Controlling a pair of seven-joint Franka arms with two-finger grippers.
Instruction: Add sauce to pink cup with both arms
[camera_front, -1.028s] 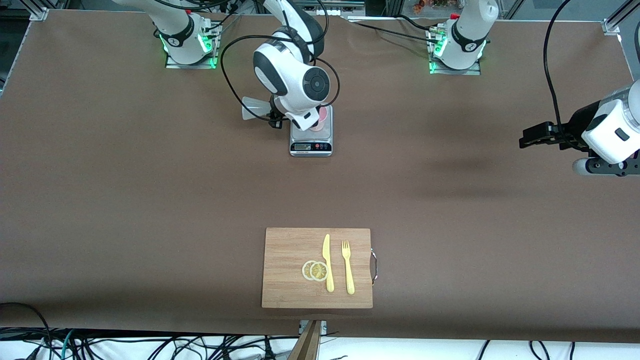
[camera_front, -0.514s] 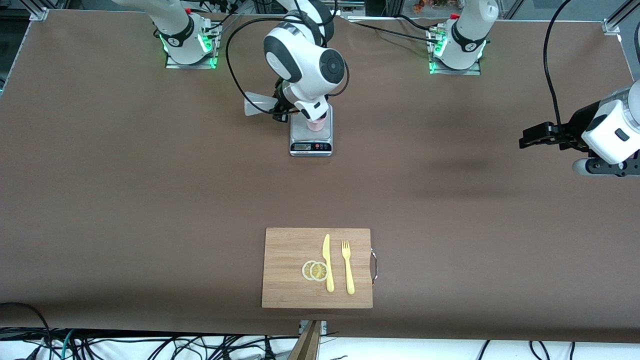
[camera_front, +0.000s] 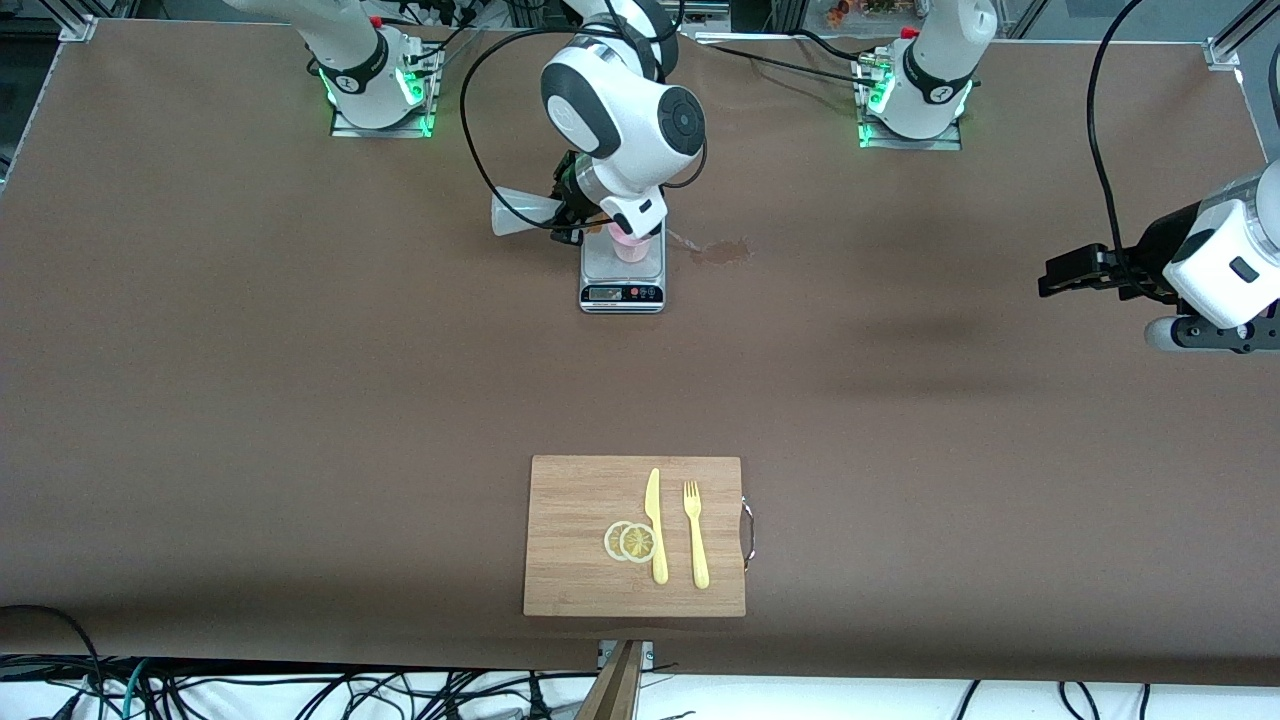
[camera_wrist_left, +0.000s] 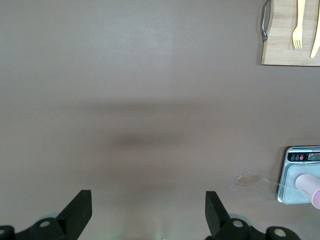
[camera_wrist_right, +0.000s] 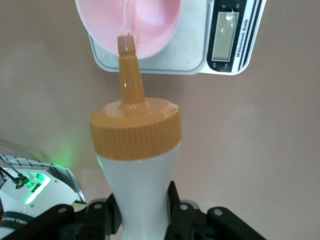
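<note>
My right hand (camera_front: 572, 208): clamped on the translucent whitish squeeze bottle (camera_front: 522, 212), tipped sideways over the small pale pink plastic cup (camera_front: 630, 248).
Cup: stands on the grey digital scale (camera_front: 622, 280).
Surface (camera_front: 300, 400): wet spill patch (camera_front: 722, 252) just beside the scale.
My left hand (camera_front: 1062, 274): waits, fingers spread, over the surface's left-arm end.

Sauce bottle (camera_wrist_right: 135, 165) tilted, orange nozzle over pink cup (camera_wrist_right: 150, 25).

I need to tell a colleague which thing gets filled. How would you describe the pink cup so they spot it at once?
Find the grey scale midway between the two arm bases. The pink cup stands on it, under the right gripper, which holds the sauce bottle tipped toward it. It is the only pink, round thing here.
</note>
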